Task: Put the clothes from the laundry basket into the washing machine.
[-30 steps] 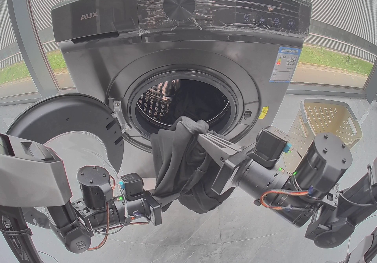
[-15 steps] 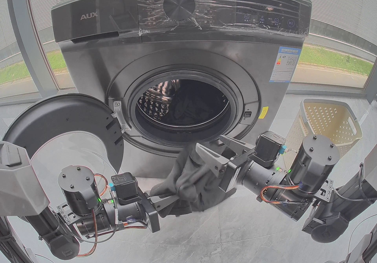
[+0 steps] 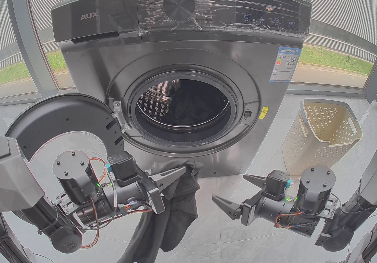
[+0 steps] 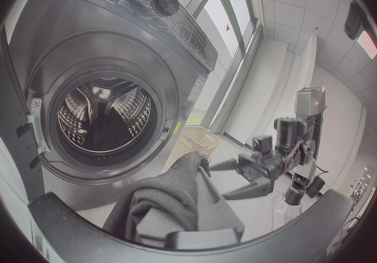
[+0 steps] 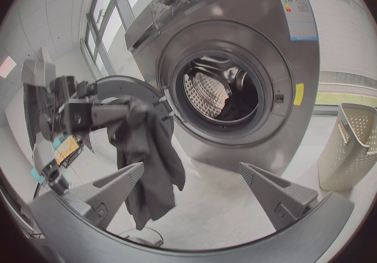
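Note:
A dark grey garment hangs below the open drum of the washing machine. My left gripper is shut on its top edge, in front of the machine's lower panel. The cloth drapes over my left gripper and covers one finger. My right gripper stands open to the right of the garment, apart from it, with nothing between its fingers. From the right wrist, the garment dangles off the left gripper beyond my open right gripper. Dark clothes lie inside the drum.
The round door is swung open to the left, just behind my left arm. A cream laundry basket stands on the floor right of the machine, behind my right arm. Grey tiled floor lies below both grippers.
My right gripper let go of the garment, opened and dropped back to the lower right. The garment came away from the drum's lip and now hangs from the left gripper, which rose.

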You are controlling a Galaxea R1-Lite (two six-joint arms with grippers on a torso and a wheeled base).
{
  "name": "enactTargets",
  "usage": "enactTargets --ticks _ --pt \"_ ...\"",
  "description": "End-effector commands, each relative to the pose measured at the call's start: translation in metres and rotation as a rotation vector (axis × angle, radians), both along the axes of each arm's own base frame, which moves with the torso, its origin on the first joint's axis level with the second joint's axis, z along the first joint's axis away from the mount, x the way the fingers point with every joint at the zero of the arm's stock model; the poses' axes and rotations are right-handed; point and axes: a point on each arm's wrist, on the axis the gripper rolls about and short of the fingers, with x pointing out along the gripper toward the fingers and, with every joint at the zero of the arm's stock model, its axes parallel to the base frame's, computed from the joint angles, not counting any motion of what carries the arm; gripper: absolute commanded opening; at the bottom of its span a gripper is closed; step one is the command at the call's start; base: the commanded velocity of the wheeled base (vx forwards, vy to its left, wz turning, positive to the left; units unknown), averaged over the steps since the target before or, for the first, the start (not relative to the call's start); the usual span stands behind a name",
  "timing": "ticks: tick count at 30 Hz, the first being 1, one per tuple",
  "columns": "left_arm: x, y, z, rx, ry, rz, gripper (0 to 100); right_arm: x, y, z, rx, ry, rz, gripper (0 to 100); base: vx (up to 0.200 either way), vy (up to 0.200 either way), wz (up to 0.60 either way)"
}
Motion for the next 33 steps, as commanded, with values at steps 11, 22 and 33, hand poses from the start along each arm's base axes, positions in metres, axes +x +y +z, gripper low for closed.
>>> enactTargets --ticks 11,22,33 --pt "0.003 -0.004 0.009 -0.031 -0.029 0.035 0 0.003 -0.006 -0.038 -0.127 0.102 -0.015 100 0.000 0.000 0.00" --pt "0.011 -0.016 0.019 -0.090 -0.045 0.070 0 -0.006 0.017 -0.049 -0.128 0.101 0.098 100 0.000 0.000 0.00" --pt "0.008 -0.014 0.018 -0.086 -0.042 0.070 0 0.022 0.028 -0.057 -0.104 0.080 0.047 100 0.000 0.000 0.00"
